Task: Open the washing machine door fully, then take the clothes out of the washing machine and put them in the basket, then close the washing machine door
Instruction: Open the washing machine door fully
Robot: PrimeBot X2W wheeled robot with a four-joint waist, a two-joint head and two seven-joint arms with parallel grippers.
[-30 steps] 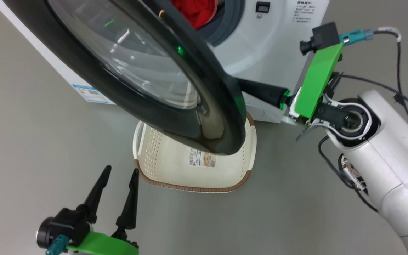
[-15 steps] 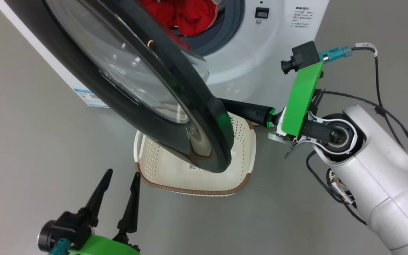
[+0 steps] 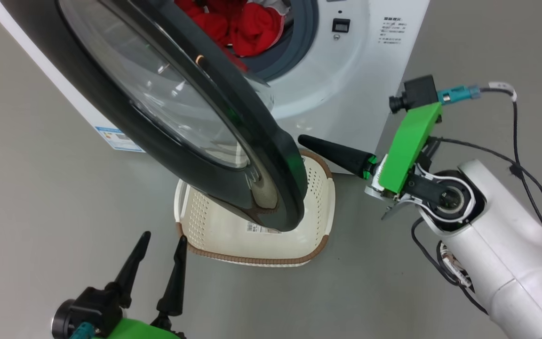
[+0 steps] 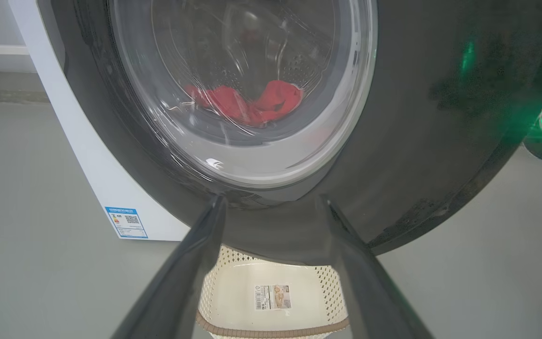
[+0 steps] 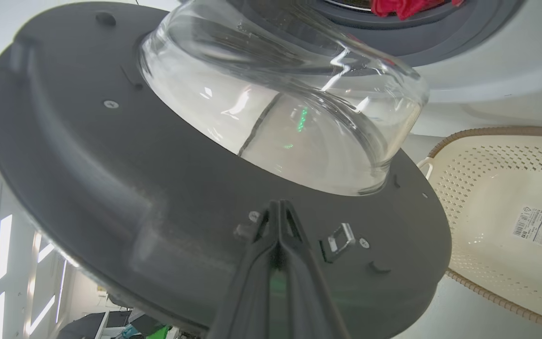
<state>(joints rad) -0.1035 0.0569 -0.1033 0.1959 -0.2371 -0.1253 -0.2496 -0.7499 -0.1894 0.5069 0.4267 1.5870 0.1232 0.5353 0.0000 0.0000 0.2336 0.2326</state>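
The washing machine door (image 3: 271, 141), a black rim around a bulging glass bowl (image 5: 290, 117), stands swung out from the white washing machine (image 3: 346, 70). Red clothes (image 3: 247, 28) lie in the drum and also show through the glass as clothes (image 4: 252, 101). The cream basket (image 3: 252, 235) sits on the floor under the door's lower edge. My right gripper (image 3: 301, 138) is shut on nothing and points at the door's inner face, its tip (image 5: 278, 205) close beside the latch (image 5: 341, 238). My left gripper (image 3: 164, 238) is open, low at the front left and facing the door's outer face (image 4: 417, 141).
Grey floor (image 3: 40, 212) surrounds the washer. A blue label (image 4: 127, 222) sits low on the washer's front panel. Black cables (image 3: 515, 141) trail from the right wrist. The basket's paper label (image 5: 541, 228) lies on its bottom.
The door has swung wider, uncovering more of the red clothes. My right gripper, earlier hidden behind the rim, has drawn back so its tip shows. The left gripper has stayed put.
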